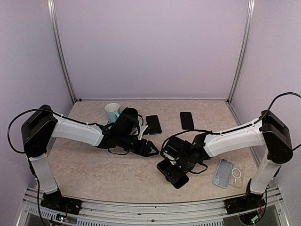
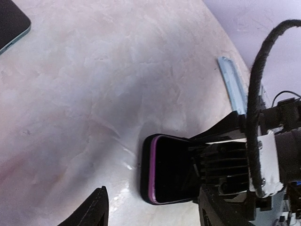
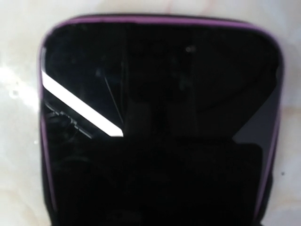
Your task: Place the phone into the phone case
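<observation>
The phone (image 1: 171, 175) (image 2: 171, 169) (image 3: 160, 94) has a black screen and a purple edge. It lies flat on the table inside the black rim of the phone case (image 2: 145, 174). My right gripper (image 1: 181, 162) (image 2: 207, 162) reaches in from the right and is wide open, its fingers against the phone's near end. In the right wrist view the phone fills the frame and hides the fingers. My left gripper (image 1: 151, 150) (image 2: 153, 214) hangs just left of the phone and is open. Its fingers (image 2: 96, 207) are spread wide with nothing between them and do not touch the phone.
Two other dark phones (image 1: 153, 124) (image 1: 186, 120) lie at the back of the table; a corner of one phone (image 2: 11, 23) shows in the left wrist view. A white and blue mug (image 1: 112, 112) stands behind the left arm. A pale blue case (image 1: 222, 173) (image 2: 233, 84) and a clear case (image 1: 236, 176) lie at the right.
</observation>
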`<action>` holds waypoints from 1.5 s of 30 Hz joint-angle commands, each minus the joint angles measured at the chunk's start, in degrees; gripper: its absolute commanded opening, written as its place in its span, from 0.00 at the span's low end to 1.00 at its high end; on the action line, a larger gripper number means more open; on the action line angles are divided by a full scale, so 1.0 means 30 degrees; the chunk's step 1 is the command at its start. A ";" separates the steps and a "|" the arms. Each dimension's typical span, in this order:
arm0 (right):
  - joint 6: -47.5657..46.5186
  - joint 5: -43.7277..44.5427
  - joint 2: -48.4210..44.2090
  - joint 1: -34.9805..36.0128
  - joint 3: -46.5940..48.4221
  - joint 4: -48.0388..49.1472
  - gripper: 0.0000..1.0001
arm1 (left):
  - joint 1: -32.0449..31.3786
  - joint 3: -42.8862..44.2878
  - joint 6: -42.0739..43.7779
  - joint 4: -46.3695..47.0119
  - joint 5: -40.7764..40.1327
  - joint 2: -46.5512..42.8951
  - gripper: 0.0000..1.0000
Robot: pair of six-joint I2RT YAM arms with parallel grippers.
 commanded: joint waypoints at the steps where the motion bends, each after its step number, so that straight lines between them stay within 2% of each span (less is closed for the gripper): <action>1: -0.0727 0.1511 -0.1495 0.0166 -0.1636 0.4283 0.11 | 0.0014 -0.0970 -0.3047 0.4865 0.3780 0.0363 0.69; 7: -0.0860 0.2519 -0.2257 0.0150 -0.2999 0.6703 0.01 | 0.0138 -0.0512 -0.4829 0.6463 0.3949 0.2795 0.71; 13: -0.0735 0.3341 -0.3977 0.0150 -0.4801 0.9291 0.00 | 0.0129 -0.0344 -0.5677 0.7722 0.4050 0.3409 0.70; 17: -0.1002 0.3516 -0.4157 0.0154 -0.5336 1.0078 0.00 | 0.0108 -0.0484 -0.6633 0.9061 0.4686 0.3876 0.65; 20: -0.1281 0.3623 -0.4099 0.0152 -0.5313 1.0282 0.00 | 0.0003 -0.0416 -0.7305 0.9938 0.5315 0.4297 0.54; 23: -0.1475 0.3889 -0.4158 0.0150 -0.5293 1.0320 0.00 | -0.0167 -0.0310 -0.7370 1.0145 0.5545 0.4541 0.38; 28: -0.1871 0.3537 -0.3778 0.0091 -0.5227 1.1093 0.00 | -0.0367 -0.0145 -0.6521 0.9435 0.5569 0.4401 0.02; 33: -0.2109 0.3181 -0.3799 0.0040 -0.5482 1.1238 0.00 | -0.0267 -0.0447 -0.5009 0.7954 0.5277 0.3693 0.00; 34: -0.2209 0.2965 -0.4044 0.0023 -0.5638 1.1360 0.16 | -0.0253 -0.0412 -0.4410 0.7197 0.5002 0.3546 0.00; 37: -0.2928 0.1819 -0.5119 -0.0188 -0.6221 1.1431 0.86 | -0.0334 -0.0008 -0.1923 0.4657 0.3930 0.2695 0.00; 38: -0.3318 0.1190 -0.5619 -0.0350 -0.6437 1.1414 0.98 | -0.0473 0.0171 -0.0784 0.3778 0.3479 0.2382 0.00; 40: -0.4218 -0.0636 -0.7044 -0.1103 -0.7155 1.1611 0.99 | -0.0922 0.0596 0.1846 0.1857 0.2108 0.1314 0.00; 41: -0.4937 -0.3658 -0.7775 -0.1801 -0.7587 1.2172 0.99 | -0.1354 0.0803 0.3163 0.0916 0.1105 0.0959 0.00; 43: -0.6035 -0.7153 -0.8880 -0.3295 -0.8041 1.3113 0.99 | -0.1957 0.0799 0.6052 -0.0470 -0.0645 0.0160 0.00; 45: -0.7622 -0.9101 -0.9676 -0.4276 -0.8024 1.3283 0.99 | -0.2454 0.0557 0.8759 -0.1314 -0.1959 -0.0567 0.00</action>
